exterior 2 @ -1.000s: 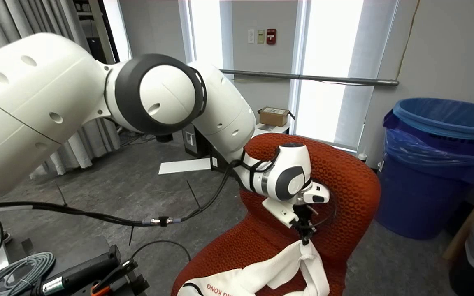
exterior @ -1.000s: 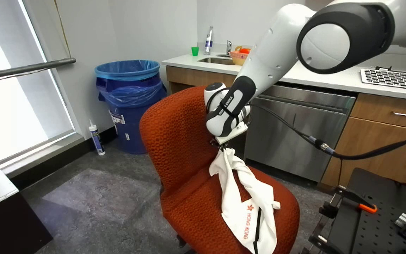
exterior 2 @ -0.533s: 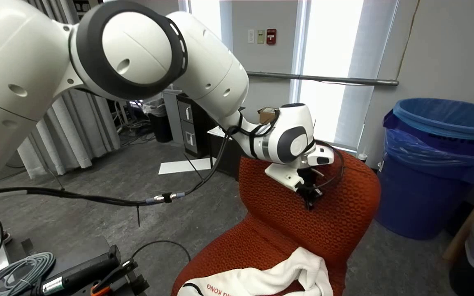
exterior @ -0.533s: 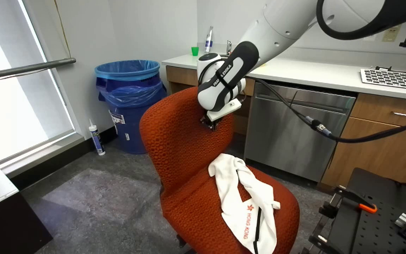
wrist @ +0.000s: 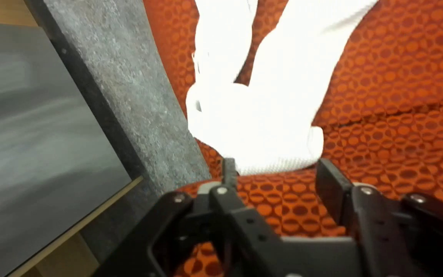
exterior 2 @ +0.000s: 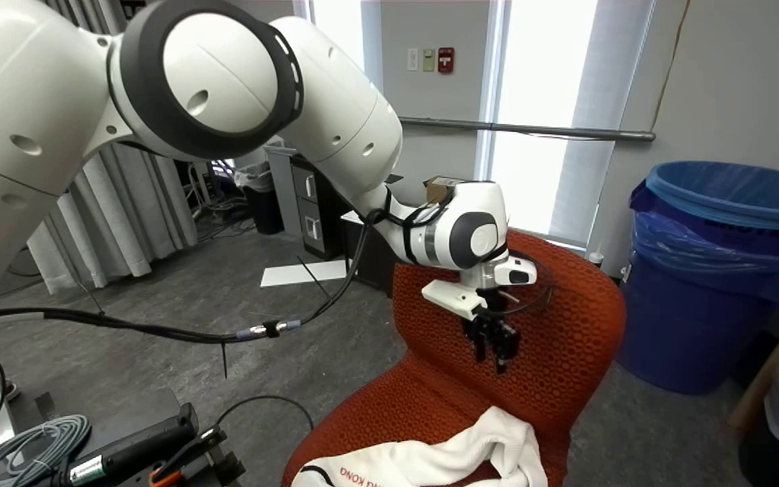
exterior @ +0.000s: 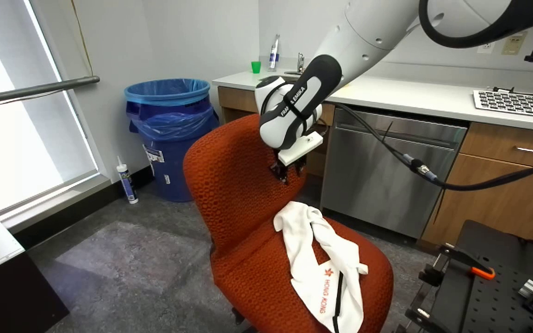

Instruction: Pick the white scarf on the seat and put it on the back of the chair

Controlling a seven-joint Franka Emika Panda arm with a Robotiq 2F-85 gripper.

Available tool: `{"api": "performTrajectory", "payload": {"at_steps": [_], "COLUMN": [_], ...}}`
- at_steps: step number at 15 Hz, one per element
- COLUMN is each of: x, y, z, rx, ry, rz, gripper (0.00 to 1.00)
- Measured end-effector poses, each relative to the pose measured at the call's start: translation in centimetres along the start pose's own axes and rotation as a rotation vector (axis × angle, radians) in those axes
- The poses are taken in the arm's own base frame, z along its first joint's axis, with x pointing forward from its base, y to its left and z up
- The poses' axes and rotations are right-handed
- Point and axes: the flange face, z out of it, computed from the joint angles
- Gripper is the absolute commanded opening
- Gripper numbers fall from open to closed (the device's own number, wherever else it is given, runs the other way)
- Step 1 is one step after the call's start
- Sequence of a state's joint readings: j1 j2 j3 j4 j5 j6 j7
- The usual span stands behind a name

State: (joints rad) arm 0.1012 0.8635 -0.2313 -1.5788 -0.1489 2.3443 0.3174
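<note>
The white scarf (exterior: 312, 283) with red HONG KONG lettering lies loosely on the seat (exterior: 257, 282) of the orange-red chair, two strands of it running toward the backrest. Its lower end is cut off in an exterior view (exterior 2: 430, 463). Above the seat, in front of the chair's back (exterior: 229, 180), hangs my gripper (exterior 2: 490, 364), fingers pointing down and parted. In the wrist view the gripper (wrist: 275, 166) stands open with nothing between its fingers; the scarf's folded end (wrist: 267, 154) shows beyond the fingertips, below and apart from them.
A lined blue bin (exterior: 169, 143) stands behind the chair. A counter (exterior: 410, 99) and steel dishwasher (exterior: 387, 171) run along the wall. A black perforated table (exterior: 493, 282) with an orange-tipped clamp stands beside the seat. Cables (exterior 2: 159, 330) hang from the arm.
A second ago the gripper was shut on the scarf's end. The gripper rose away, the lifted end dropped onto the seat, and then the jaws opened and the wrist turned and lowered slightly.
</note>
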Motion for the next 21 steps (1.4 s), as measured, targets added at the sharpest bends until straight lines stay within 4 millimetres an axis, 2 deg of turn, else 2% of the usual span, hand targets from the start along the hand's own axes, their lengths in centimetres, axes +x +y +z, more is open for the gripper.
{"api": "performTrajectory", "payload": {"at_steps": [2, 9, 12, 16, 17, 18, 19, 21], "x": [-0.8, -2.7, -2.7, -2.3, -2.2, -2.1, -2.0, -1.8], "y": [-0.2, -1.6, -2.5, -3.1, -3.2, -3.3, -3.5, -3.8], "z": [2.9, 13.5, 16.3, 19.0, 19.6, 20.1, 20.6, 21.3], "rx": [-0.019, -0.048, -0.054, -0.077, -0.082, -0.088, -0.094, -0.101], "ry": [-0.045, -0.087, -0.07, -0.047, -0.044, -0.039, -0.035, -0.026], "rz": [-0.008, -0.036, -0.041, -0.035, -0.032, -0.031, -0.03, -0.029], "gripper": [1.0, 1.0, 1.0, 1.0, 0.97, 0.73, 0.72, 0.6]}}
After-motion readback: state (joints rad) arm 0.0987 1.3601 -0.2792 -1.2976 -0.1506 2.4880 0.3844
